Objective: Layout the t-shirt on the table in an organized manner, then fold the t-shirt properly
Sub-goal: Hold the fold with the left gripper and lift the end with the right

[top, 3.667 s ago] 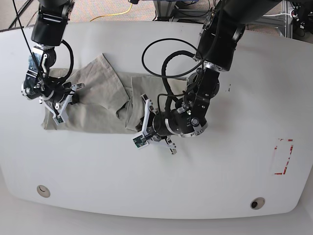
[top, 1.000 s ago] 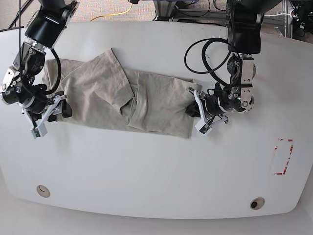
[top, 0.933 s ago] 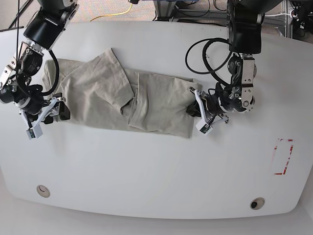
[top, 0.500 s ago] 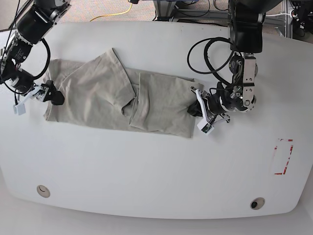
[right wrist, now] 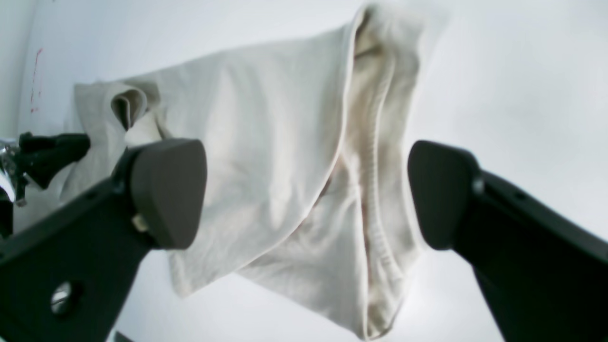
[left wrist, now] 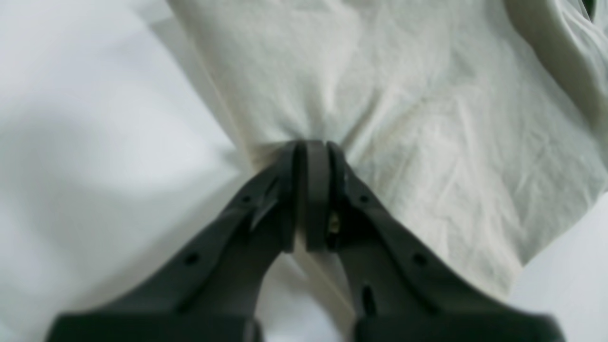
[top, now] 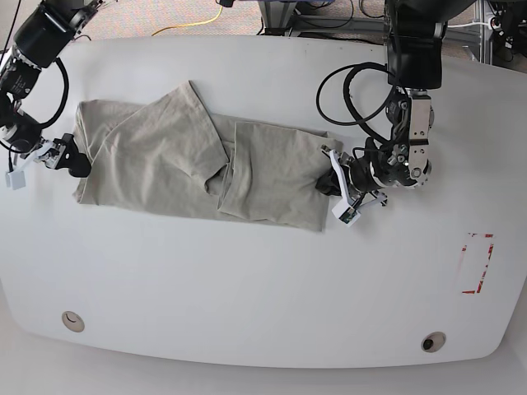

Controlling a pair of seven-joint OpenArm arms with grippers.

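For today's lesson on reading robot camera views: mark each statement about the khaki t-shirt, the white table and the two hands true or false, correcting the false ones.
1. The left hand is shut on the wrinkled light khaki-grey cotton t-shirt. True.
2. The right hand is clamped on the t-shirt. False: its jaws stand wide apart, holding nothing.
3. The t-shirt lies flat with no folds. False: one part is folded over the middle.
4. A red-outlined rectangle mark sits on the smooth white table, apart from the t-shirt. True.
5. The t-shirt hangs off the table's edge. False: it lies wholly on the table.
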